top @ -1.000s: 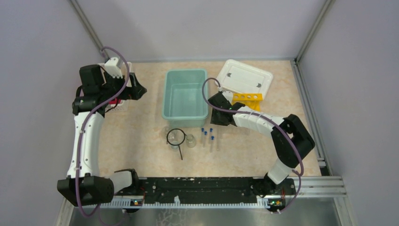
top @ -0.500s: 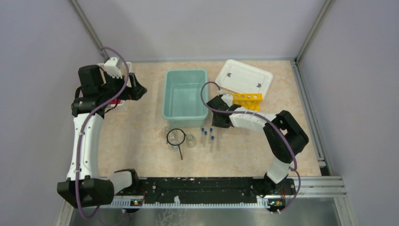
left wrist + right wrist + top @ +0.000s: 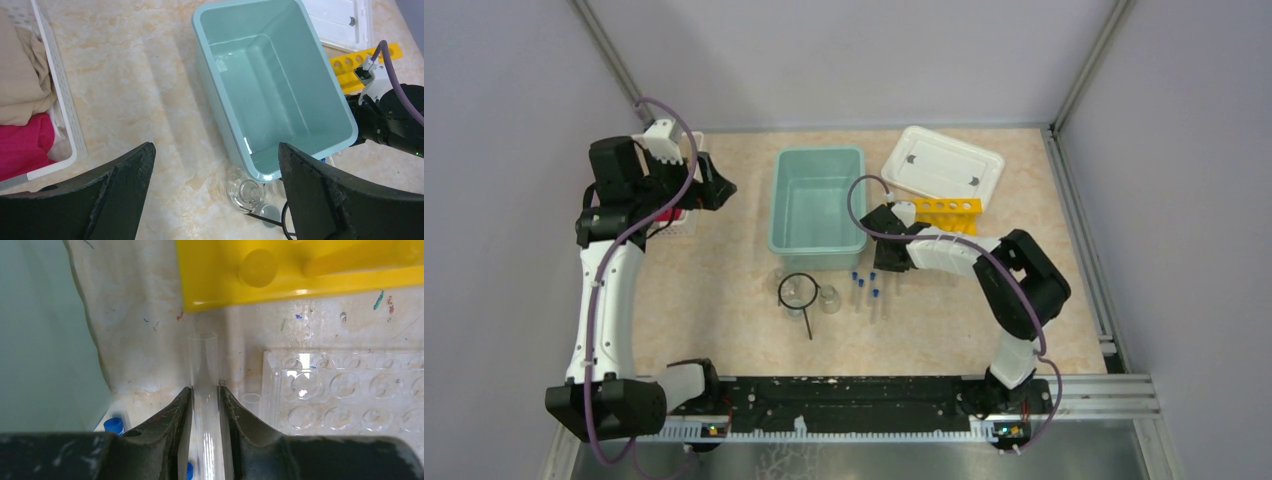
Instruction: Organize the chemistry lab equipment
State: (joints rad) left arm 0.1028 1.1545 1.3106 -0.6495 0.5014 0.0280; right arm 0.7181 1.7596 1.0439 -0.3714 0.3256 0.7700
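My right gripper [image 3: 204, 390] is shut on a thin clear test tube [image 3: 203, 365] whose open end points at the yellow holed rack [image 3: 300, 270]. In the top view this gripper [image 3: 894, 262] is just right of the teal bin, near the rack [image 3: 947, 213]. Several blue-capped tubes [image 3: 865, 289] lie on the table below it. Two small glass beakers [image 3: 802, 293] [image 3: 829, 299] and the black wire ring with handle [image 3: 801, 297] lie in front of the bin. My left gripper [image 3: 215, 195] is open and empty, high at the back left [image 3: 714, 187].
A teal bin [image 3: 817, 245] stands mid-table. A white lid [image 3: 944, 165] lies behind the rack. A white basket of tan and red cloths [image 3: 70, 130] sits at the far left. A clear well plate [image 3: 350, 390] lies beside the held tube.
My right arm has folded in and its gripper has moved slightly down beside the bin. The left arm has barely moved.
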